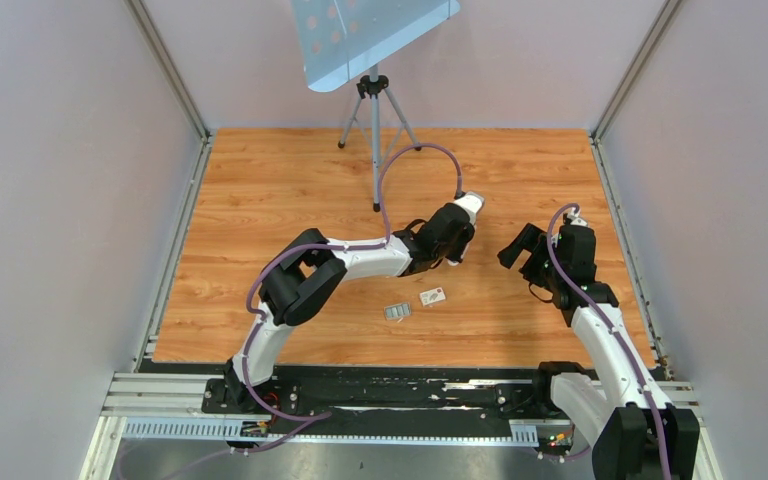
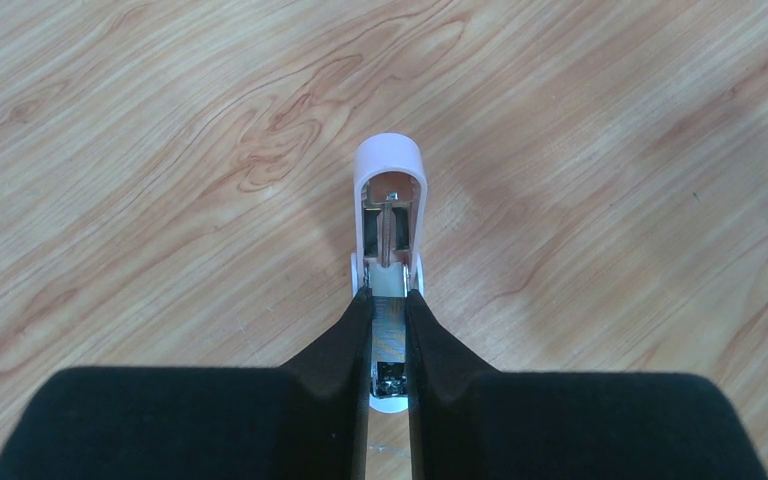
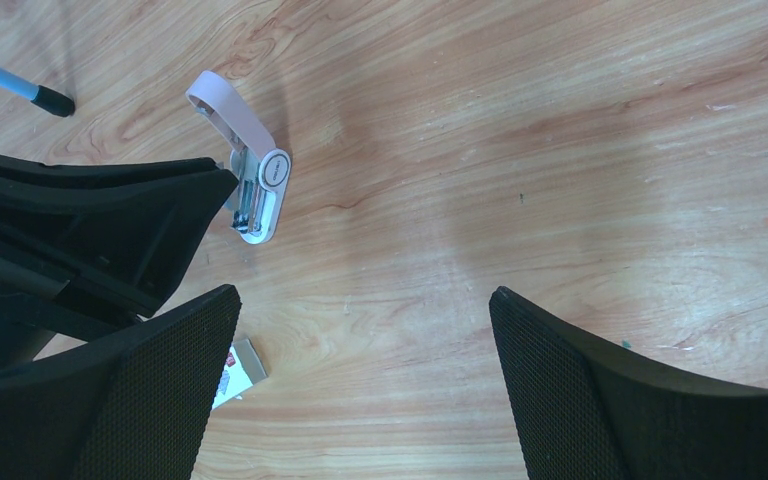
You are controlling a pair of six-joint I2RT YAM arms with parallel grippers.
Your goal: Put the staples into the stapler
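Note:
The pale pink mini stapler [image 2: 390, 170] stands open, its lid swung up and its silver magazine channel exposed. My left gripper [image 2: 390, 305] is shut on a thin strip of staples, over the stapler's open channel. In the right wrist view the stapler [image 3: 260, 185] shows at the upper left, with the left gripper's black fingers [image 3: 160, 215] against it. In the top view the stapler [image 1: 471, 203] sits at the tip of the left gripper [image 1: 462, 218] at mid-table. My right gripper [image 1: 522, 250] is open wide and empty, to the right of the stapler. I cannot tell whether staples lie in the channel.
A small grey-green block [image 1: 397, 312] and a flat white labelled card [image 1: 433, 296] lie on the wooden table [image 1: 290, 180] in front of the left gripper; the card [image 3: 237, 368] also shows beside the right gripper's left finger. A tripod [image 1: 375, 130] stands at the back.

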